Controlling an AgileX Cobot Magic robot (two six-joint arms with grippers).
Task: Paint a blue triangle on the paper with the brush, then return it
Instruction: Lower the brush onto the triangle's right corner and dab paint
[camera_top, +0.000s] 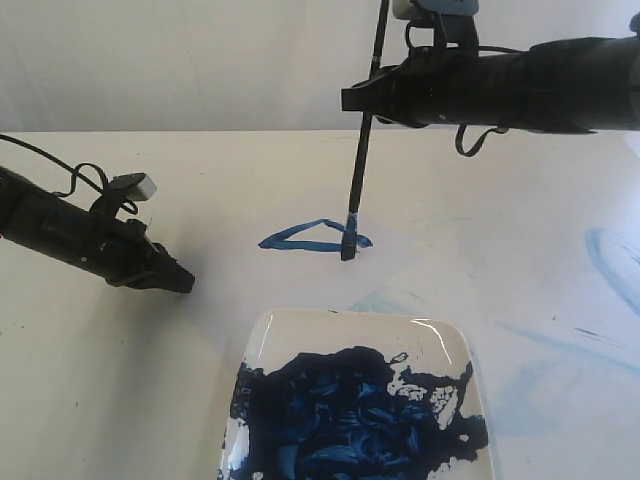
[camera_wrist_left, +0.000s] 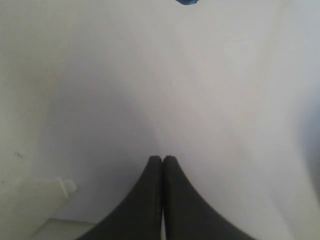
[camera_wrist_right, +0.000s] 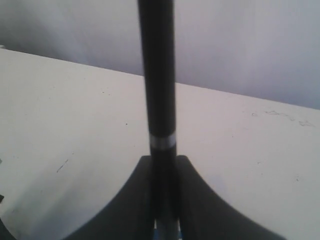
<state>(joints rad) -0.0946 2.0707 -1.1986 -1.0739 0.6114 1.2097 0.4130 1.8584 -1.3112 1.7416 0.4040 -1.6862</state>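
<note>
Blue triangle (camera_top: 312, 238) drawn on paper (camera_top: 400, 215); brush (camera_top: 362, 160) tip at its right corner.
Brush stands near upright, handle pinched high by right gripper (camera_top: 366, 100), directly above the bristles. Left gripper (camera_top: 185, 283), jaws pressed together, hangs well apart toward table's left edge. Paint-filled plate (camera_top: 300, 318) occupies near edge, clear of the lift path.

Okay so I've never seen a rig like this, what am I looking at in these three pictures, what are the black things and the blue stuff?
It is a robot with two black arms, each ending in a two-finger gripper. The wide picture is from a camera off the arms; the other two look out from each wrist. The right gripper is shut on a brush, tip down on a blue triangle. The left gripper is shut, holding nothing. In front sits a white plate of blue paint.
</note>
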